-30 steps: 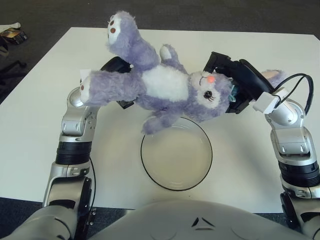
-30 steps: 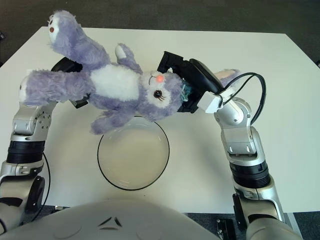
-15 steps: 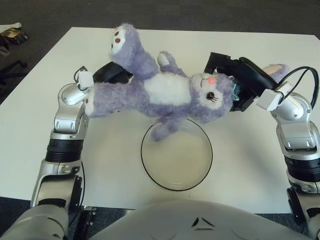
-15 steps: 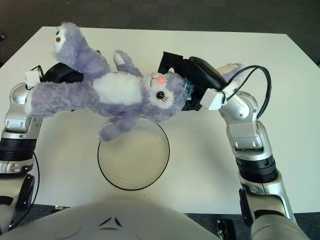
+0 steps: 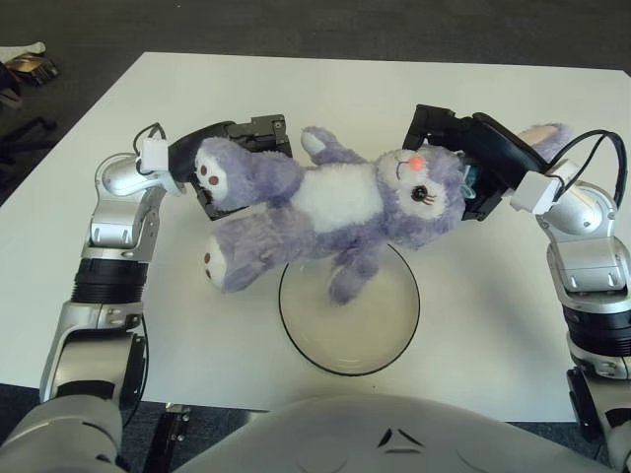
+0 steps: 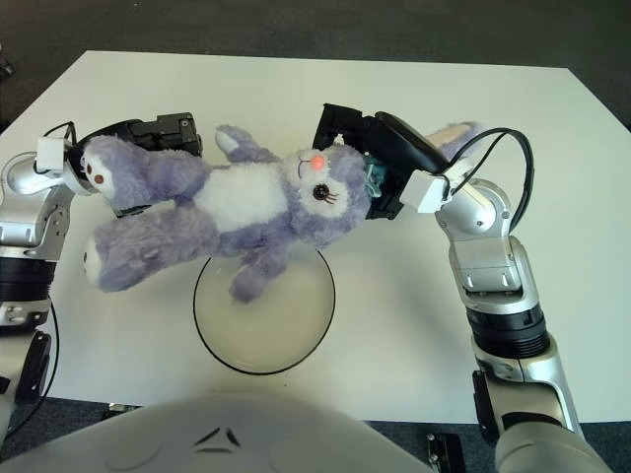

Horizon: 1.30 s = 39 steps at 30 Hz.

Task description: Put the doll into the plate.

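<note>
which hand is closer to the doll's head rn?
Right. The right hand is at the plush bunny doll's head, by its ears; the left hand is at the feet, the far end.

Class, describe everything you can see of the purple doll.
The doll is a plush purple rabbit, white belly, pink nose, white soles with brown spots. It lies stretched sideways, face up, above the table. The left hand is behind one of its legs; the right hand holds its head. One paw hangs over the glass plate.
</note>
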Tool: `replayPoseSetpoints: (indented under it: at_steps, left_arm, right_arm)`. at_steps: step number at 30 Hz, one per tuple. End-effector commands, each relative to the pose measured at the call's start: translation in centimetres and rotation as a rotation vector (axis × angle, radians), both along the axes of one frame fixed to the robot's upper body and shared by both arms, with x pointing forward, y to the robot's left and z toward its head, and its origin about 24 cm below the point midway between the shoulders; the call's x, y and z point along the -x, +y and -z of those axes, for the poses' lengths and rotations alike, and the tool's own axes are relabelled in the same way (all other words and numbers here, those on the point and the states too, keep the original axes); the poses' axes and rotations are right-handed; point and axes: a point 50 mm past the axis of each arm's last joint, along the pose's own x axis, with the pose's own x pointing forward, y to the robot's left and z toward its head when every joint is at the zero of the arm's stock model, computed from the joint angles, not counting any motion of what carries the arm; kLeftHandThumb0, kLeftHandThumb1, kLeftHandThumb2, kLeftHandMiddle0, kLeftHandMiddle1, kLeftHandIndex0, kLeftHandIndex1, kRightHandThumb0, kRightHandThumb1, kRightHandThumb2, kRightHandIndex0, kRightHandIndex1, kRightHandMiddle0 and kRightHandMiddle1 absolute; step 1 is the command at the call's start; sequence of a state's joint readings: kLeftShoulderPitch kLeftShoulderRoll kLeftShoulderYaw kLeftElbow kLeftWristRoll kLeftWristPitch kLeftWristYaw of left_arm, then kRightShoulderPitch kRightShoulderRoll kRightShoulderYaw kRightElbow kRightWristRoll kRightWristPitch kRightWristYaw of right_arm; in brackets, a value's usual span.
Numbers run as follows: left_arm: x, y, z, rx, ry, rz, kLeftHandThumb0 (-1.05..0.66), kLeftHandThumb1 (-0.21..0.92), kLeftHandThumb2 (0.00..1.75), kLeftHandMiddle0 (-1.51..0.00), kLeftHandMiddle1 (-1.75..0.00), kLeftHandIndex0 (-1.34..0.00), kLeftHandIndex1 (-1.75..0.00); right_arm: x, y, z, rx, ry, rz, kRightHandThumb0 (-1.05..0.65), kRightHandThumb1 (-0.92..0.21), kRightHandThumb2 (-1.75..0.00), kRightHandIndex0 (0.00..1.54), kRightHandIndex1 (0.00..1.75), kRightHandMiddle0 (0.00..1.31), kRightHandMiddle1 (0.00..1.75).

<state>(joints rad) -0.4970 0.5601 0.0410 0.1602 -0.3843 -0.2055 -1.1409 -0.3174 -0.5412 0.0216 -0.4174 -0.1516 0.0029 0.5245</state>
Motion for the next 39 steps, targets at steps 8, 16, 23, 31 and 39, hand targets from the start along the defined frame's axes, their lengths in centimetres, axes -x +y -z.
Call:
replayPoseSetpoints:
  at_steps: [8, 16, 23, 31, 39]
  left_arm:
    - [-2.7, 4.3, 2.3, -0.056, 0.177, -0.201, -0.9, 0.85, 0.39, -0.04, -0.4, 0.0, -0.74]
    - [-3.1, 2.1, 1.4, 0.071, 0.257, -0.093, -0.99, 0.92, 0.49, -0.01, -0.24, 0.0, -0.34]
    - [-4.0, -2.1, 0.6, 0.229, 0.174, 0.1, -1.04, 0.92, 0.57, -0.01, -0.15, 0.0, -0.13]
    - [-2.6, 2.3, -0.1, 0.316, 0.034, 0.061, -1.04, 0.92, 0.71, -0.04, -0.13, 0.0, -0.05]
    - [-3.6, 4.8, -0.6, 0.141, 0.107, -0.202, -1.05, 0.92, 0.68, 0.0, -0.02, 0.0, 0.0]
  right_arm:
    - [0.0, -0.4, -0.6, -0.009, -0.015, 0.003, 0.0, 0.02, -1.63, 0.91, 1.54, 0.67, 1.75]
    - [0.1, -0.4, -0.6, -0.024, -0.015, -0.004, 0.0, 0.01, -1.64, 0.89, 1.59, 0.66, 1.75]
    - [0.1, -0.4, -0.6, -0.028, -0.015, -0.002, 0.0, 0.02, -1.63, 0.91, 1.55, 0.67, 1.75]
    - [0.2, -0.5, -0.5, 0.01, -0.001, 0.001, 0.0, 0.02, -1.61, 0.92, 1.5, 0.68, 1.75]
    - [0.5, -0.4, -0.4, 0.026, 0.032, -0.007, 0.0, -0.02, -1.56, 0.92, 1.46, 0.64, 1.75]
